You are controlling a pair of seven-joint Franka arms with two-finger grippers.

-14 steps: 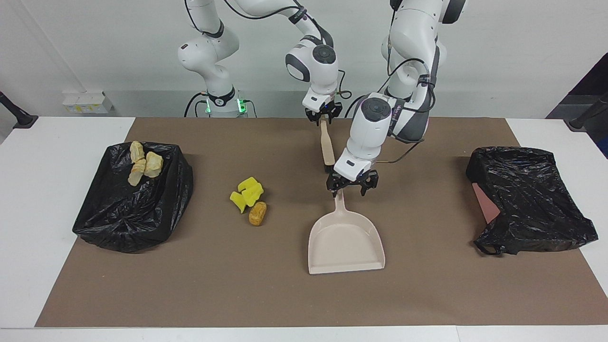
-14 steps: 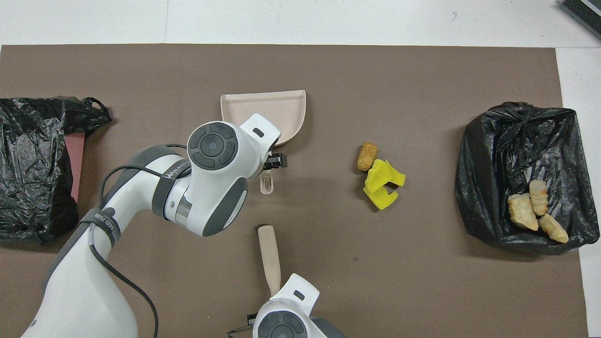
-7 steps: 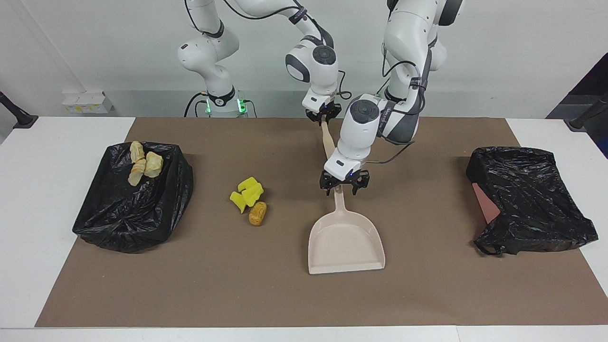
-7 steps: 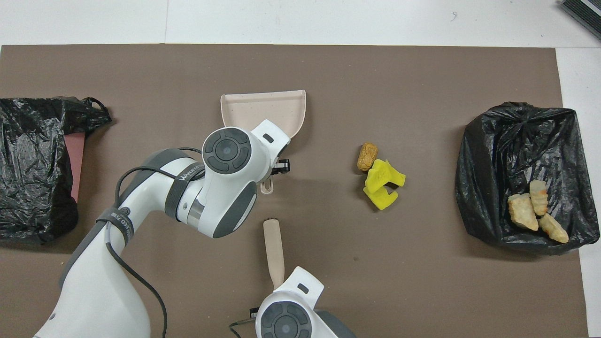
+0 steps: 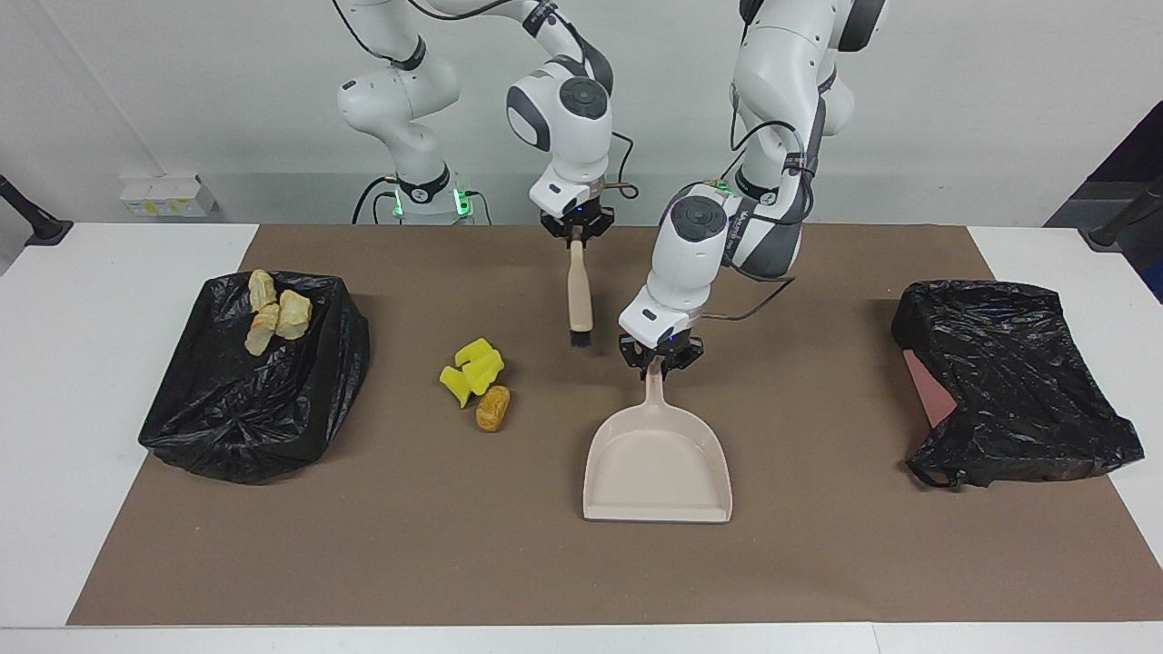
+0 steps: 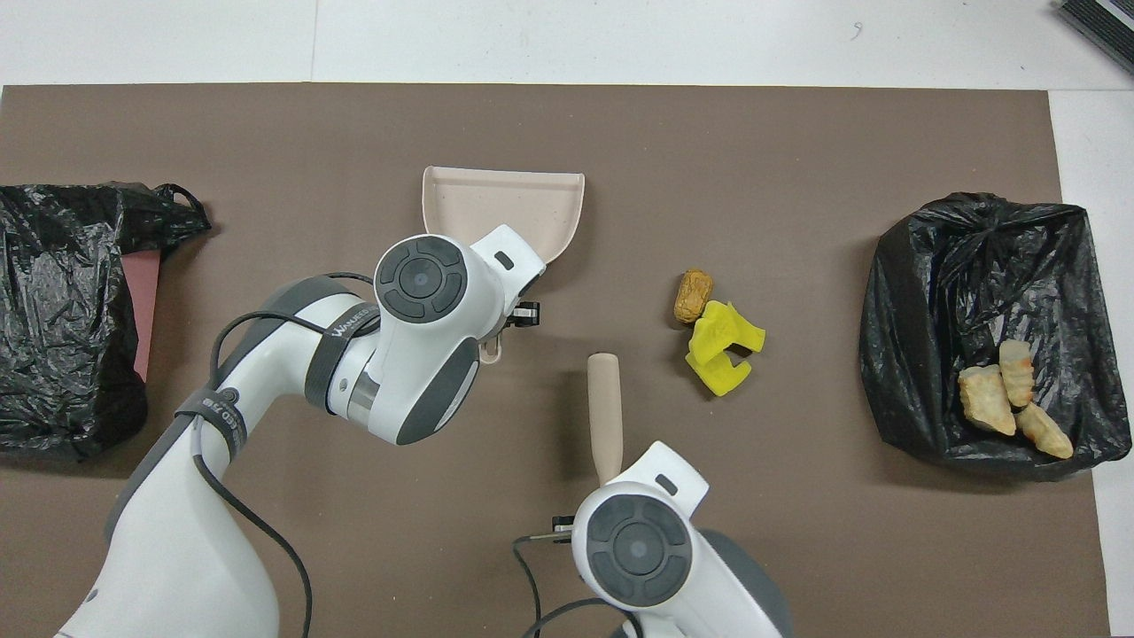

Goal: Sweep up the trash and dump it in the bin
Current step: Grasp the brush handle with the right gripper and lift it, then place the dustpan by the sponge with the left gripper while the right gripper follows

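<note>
Currently both tools are loaded. The left tool (image 5: 661,360) is closed on the handle end of the beige dustpan (image 5: 656,463), whose pan rests on the brown mat (image 5: 509,563) with its open mouth pointing away from the robots. Judgement: holding it by the handle tip keeps the arm clear of the pan's mouth so scraps can be pushed in.

The right tool (image 5: 574,228) is clamped on the handle of the brush (image 5: 579,295). The brush is held nearly level, black bristles down, over the mat between the dustpan handle and the trash. Judgement: this pose puts the bristles ready to drop beside the pile.

The loose trash (image 5: 477,380) sits on the mat toward the right arm's end of the bench: yellow sponge pieces touching a brown roll, well apart from the dustpan. The bin (image 5: 245,391), lined with a black bag, lies farther toward that end and already holds tan bread-like chunks (image 5: 273,313). A second black bag (image 5: 1008,381) lies at the left arm's end, a pink edge showing under it.

Hard to make out:
- Overhead, the left arm's wrist hides the grip on the dustpan handle.
- Whether the bristles touch the mat: cannot tell.
- A green face on any sponge: not visible.
</note>
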